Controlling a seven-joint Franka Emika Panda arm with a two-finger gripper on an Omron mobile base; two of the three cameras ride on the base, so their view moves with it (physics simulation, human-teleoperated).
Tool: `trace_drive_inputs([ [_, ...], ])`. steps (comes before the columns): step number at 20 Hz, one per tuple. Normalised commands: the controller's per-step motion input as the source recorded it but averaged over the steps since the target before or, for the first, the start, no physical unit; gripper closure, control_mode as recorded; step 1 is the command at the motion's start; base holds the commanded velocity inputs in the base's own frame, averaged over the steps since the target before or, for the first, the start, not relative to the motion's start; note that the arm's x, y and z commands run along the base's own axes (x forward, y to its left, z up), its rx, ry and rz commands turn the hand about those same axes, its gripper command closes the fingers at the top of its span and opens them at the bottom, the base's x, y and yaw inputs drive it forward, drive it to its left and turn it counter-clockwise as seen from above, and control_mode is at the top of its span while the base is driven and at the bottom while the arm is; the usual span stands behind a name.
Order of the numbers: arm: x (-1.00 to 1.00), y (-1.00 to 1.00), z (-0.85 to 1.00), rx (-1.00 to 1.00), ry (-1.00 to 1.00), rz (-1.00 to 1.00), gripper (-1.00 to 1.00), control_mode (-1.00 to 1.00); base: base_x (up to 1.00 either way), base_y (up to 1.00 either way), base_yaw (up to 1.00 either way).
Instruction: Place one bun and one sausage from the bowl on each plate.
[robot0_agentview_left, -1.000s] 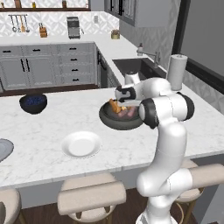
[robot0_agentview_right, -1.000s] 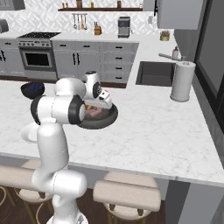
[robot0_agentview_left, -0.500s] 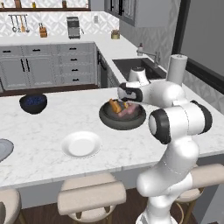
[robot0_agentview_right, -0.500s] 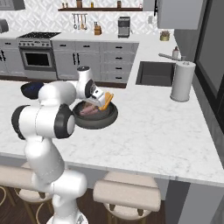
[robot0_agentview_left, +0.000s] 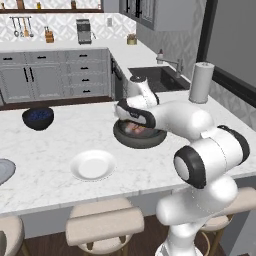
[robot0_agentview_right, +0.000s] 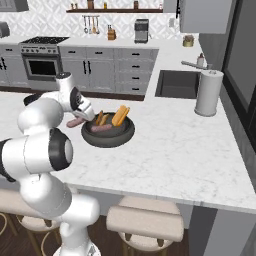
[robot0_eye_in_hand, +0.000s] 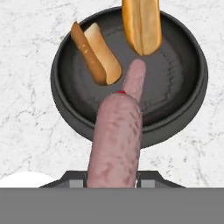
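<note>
My gripper (robot0_eye_in_hand: 113, 179) is shut on a pinkish-brown sausage (robot0_eye_in_hand: 116, 140) and holds it just above the near rim of the dark shallow bowl (robot0_eye_in_hand: 61, 103). Inside the bowl lie a second sausage (robot0_eye_in_hand: 134, 81) and two orange-tan buns (robot0_eye_in_hand: 98, 52) (robot0_eye_in_hand: 141, 22). From the right base view, the held sausage (robot0_agentview_right: 74, 123) hangs at the bowl's (robot0_agentview_right: 108, 139) left edge under the gripper (robot0_agentview_right: 81, 118). The white plate (robot0_agentview_left: 92, 165) sits on the counter left of and nearer than the bowl (robot0_agentview_left: 139, 140). The grey plate (robot0_agentview_left: 2, 170) shows at the far left edge.
A black bowl of small blue things (robot0_agentview_left: 38, 117) stands at the counter's far left. A paper towel roll (robot0_agentview_left: 201, 82) stands beside the sink (robot0_agentview_left: 155, 77) at the right. Stools (robot0_agentview_left: 102, 225) line the counter's near edge. Marble counter lies open around the white plate.
The gripper has moved from over the bowl's middle toward its left rim, carrying the sausage with it. The arm's elbow has swung out to the side.
</note>
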Motion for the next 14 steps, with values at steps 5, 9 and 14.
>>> trace_drive_inputs([
  [5,-0.39,1.00,-0.13,0.00,0.00,0.02,1.00,-1.00,0.00,0.00,0.00],
  [9,-0.33,1.00,-0.49,0.01,0.09,0.03,1.00,-1.00,0.00,0.00,0.00],
  [14,0.01,0.98,-0.84,0.06,0.18,0.01,1.00,-1.00,0.00,0.00,0.00],
])
